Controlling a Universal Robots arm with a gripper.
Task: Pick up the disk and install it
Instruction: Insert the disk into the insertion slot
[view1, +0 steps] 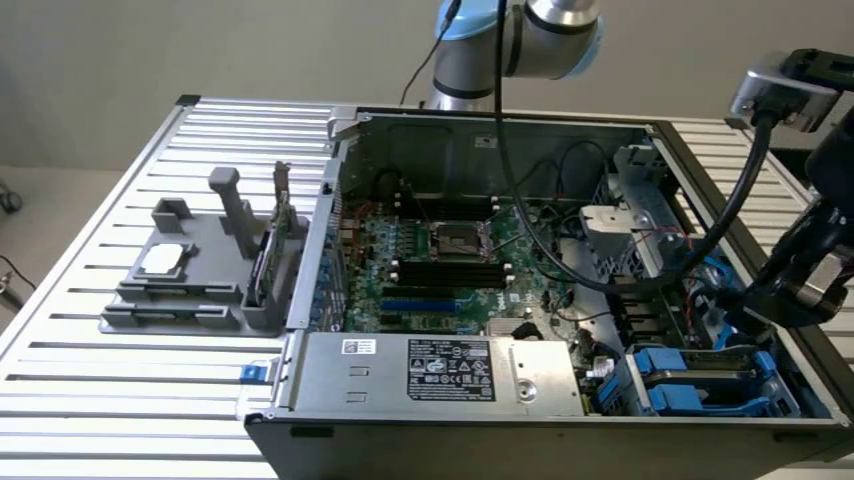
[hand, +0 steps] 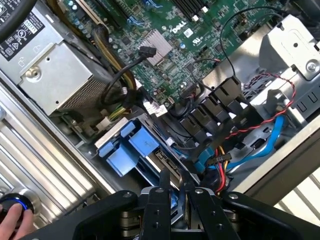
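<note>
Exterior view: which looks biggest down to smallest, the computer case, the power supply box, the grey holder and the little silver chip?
1. computer case
2. power supply box and grey holder: they look about alike, and the box is nearer the camera, so I won't rank them
3. silver chip

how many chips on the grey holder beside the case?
1. A square silver chip lies flat on the grey holder, to the exterior view's left of the case. The holder's upright parts could hide more.
</note>
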